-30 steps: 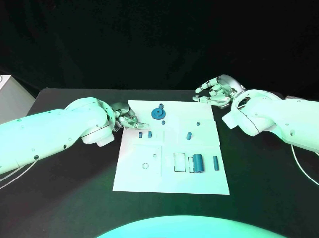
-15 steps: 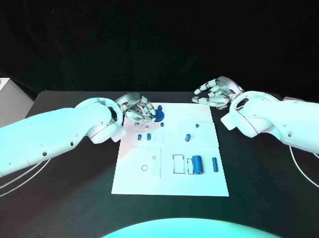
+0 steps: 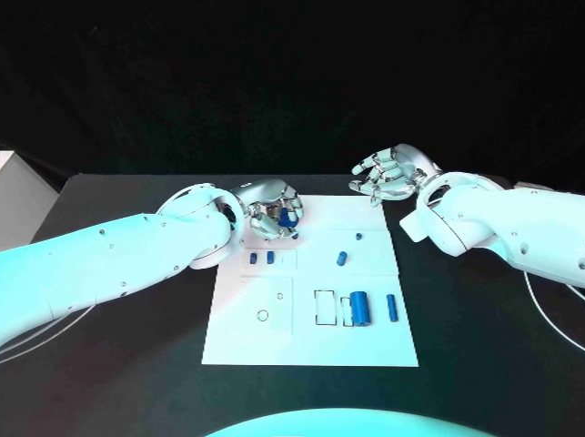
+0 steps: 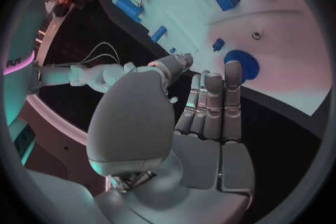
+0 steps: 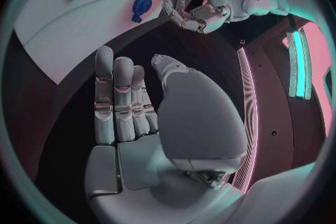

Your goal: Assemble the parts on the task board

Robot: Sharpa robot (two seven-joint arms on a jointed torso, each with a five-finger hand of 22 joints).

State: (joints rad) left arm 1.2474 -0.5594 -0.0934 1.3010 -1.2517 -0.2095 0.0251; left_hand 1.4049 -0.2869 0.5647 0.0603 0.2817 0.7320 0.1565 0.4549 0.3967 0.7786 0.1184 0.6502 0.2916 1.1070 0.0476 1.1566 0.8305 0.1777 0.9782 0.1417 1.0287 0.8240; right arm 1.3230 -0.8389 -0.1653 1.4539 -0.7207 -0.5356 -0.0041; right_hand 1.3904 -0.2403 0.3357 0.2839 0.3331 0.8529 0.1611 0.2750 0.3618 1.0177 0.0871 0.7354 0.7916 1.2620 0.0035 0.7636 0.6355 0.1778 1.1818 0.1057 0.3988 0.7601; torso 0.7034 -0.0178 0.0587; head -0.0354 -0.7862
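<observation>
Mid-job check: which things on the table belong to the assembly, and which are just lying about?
Part of the job:
task board
round blue part by the left hand
two small blue parts
large blue cylinder
slim blue part
blue peg
right hand, empty, at the board's far corner

Just lying about:
white box at the table's left edge

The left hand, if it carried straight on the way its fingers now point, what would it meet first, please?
Most likely the round blue part near the far edge of the task board: in the left wrist view the left hand has its fingertips right at that part. Whether they touch it is unclear; depth is hard to judge.
</observation>
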